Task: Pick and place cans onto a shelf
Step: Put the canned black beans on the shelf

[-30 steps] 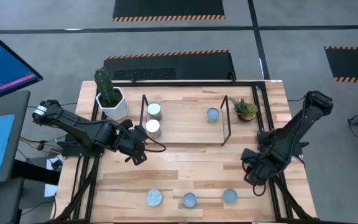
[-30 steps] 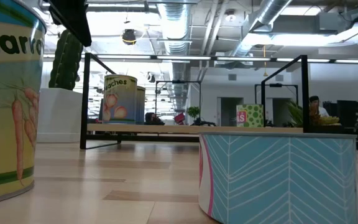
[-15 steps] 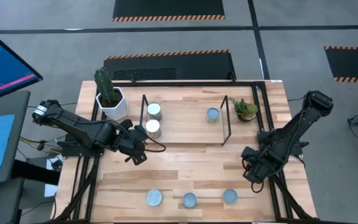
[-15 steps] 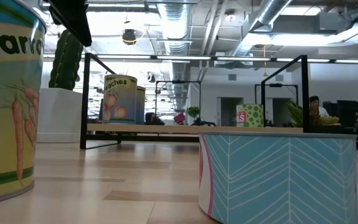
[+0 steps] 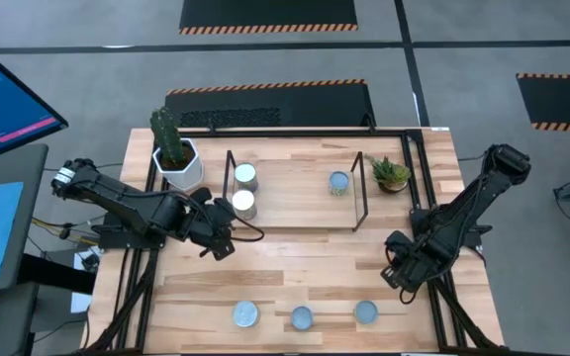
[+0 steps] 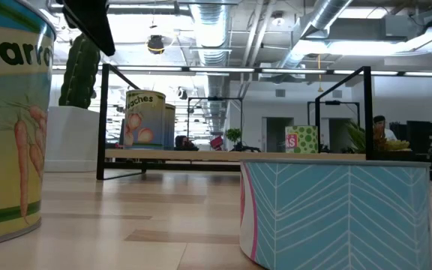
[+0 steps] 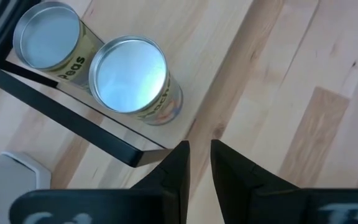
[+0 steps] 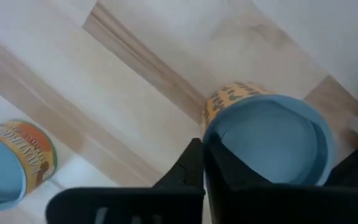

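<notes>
The right claw (image 8: 204, 163) was seen closing on the rim of the teal-topped can (image 8: 267, 138), judged rigid, smooth-walled, moderately heavy, best gripped across its sides.

"Peas" on can (image 7: 74, 67)

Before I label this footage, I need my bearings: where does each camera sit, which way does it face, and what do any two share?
High view: overhead, looking straight down on the table; both arms show, left gripper, right gripper.
Low view: at tabletop height, facing across to the shelf; dark arm parts at the top corners.
Left wrist view: looks down past its fingers, slightly parted, at two silver-topped cans.
Right wrist view: looks down past closing fingers at a blue-topped can.
Shared: high and left wrist views both show those two cans.
</notes>
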`<state>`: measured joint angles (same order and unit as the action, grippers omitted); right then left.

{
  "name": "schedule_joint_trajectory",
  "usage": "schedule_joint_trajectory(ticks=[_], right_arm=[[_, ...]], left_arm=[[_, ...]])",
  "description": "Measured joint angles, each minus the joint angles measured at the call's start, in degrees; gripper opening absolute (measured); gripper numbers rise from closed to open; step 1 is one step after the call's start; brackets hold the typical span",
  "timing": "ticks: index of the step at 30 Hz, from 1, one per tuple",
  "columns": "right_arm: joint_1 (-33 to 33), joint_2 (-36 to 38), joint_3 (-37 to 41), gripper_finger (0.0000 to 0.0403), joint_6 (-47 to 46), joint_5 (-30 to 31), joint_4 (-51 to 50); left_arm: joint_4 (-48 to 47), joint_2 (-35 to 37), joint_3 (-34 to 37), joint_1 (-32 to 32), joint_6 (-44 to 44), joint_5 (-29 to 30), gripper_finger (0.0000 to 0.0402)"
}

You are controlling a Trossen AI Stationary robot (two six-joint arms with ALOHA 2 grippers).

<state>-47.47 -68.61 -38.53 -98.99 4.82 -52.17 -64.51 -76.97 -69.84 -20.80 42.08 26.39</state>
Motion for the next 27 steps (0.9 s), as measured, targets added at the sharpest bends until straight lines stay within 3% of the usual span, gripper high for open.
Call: schedule_joint_trajectory(ticks=[3, 8, 18, 23, 27], right_arm=[[0.5, -0.2, -2.6, 0.0008, 0.7, 0.0, -0.2], [3.7, -0.2, -12.0, 0.0005, 9.7, 3.8, 2.8], [21.0, -0.1, -24.7, 0.0003, 49.5, 20.9, 23.2], [33.4, -0.1, -24.8, 0.0003, 66.4, 19.8, 30.1], [43.3, -2.8, -24.7, 0.0003, 73.3, 12.6, 29.0]], left_arm=[[0.0, 0.0, 0.0, 0.0, -0.8, 0.0, 0.0052], [0.0, 0.0, 0.0, 0.0, -0.9, 0.0, 0.0052], [0.0, 0.0, 0.0, 0.0, -0.8, 0.0, 0.0052], [0.0, 0.0, 0.0, 0.0, -0.8, 0.3, 0.0052], [0.0, 0.0, 0.0, 0.0, -0.8, 1.1, 0.0052]])
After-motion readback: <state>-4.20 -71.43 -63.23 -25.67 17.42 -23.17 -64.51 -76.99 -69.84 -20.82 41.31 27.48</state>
